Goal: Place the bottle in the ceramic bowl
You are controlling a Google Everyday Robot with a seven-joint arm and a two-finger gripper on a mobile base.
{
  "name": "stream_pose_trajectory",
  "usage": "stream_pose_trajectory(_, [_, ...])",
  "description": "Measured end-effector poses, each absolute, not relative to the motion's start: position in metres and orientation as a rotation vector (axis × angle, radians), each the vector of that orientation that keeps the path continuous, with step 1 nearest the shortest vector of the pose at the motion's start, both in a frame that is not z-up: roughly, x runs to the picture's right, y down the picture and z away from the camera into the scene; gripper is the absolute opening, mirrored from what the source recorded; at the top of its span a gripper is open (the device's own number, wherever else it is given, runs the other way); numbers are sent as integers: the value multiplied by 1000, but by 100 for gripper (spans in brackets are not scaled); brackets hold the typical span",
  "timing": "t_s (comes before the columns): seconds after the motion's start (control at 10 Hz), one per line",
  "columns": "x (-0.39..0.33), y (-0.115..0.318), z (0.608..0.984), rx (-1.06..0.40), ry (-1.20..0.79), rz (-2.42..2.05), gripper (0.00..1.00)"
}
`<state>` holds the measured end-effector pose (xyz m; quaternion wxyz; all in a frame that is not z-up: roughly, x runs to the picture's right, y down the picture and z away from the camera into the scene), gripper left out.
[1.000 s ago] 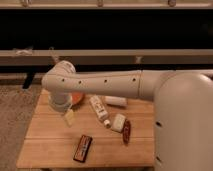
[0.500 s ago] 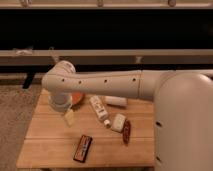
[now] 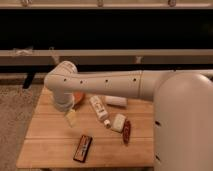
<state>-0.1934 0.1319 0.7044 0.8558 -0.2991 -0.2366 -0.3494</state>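
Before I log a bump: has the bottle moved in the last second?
No. The bottle keeps its spot beside the ceramic bowl; the claw hovers nearby.

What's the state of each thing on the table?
ceramic bowl: upright, mostly hidden behind the arm
bottle: lying flat on the table, outside the ceramic bowl, not held
white cylinder: lying on its side
gripper: well above the table by the ceramic bowl, apart from the bottle

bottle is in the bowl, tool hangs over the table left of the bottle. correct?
Not quite. The bottle is not in the bowl; it lies on the table, to the right of the bowl, which is partly hidden behind the arm. The camera view shows this. The rest is right: the tool hangs over the table left of the bottle.
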Motion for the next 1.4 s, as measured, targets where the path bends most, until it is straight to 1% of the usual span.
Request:
stream_pose_trajectory(0.4, [-107, 132, 759, -724, -371, -546, 80])
stream_pose_trajectory(0.5, [-86, 133, 768, -744, -326, -481, 80])
stream_pose_trajectory(0.6, [-58, 132, 783, -769, -233, -351, 80])
stream_pose_trajectory(1.0, [-37, 121, 802, -757, -48, -182, 80])
stream_pose_trajectory(1.4, [-23, 110, 825, -735, 43, -56, 80])
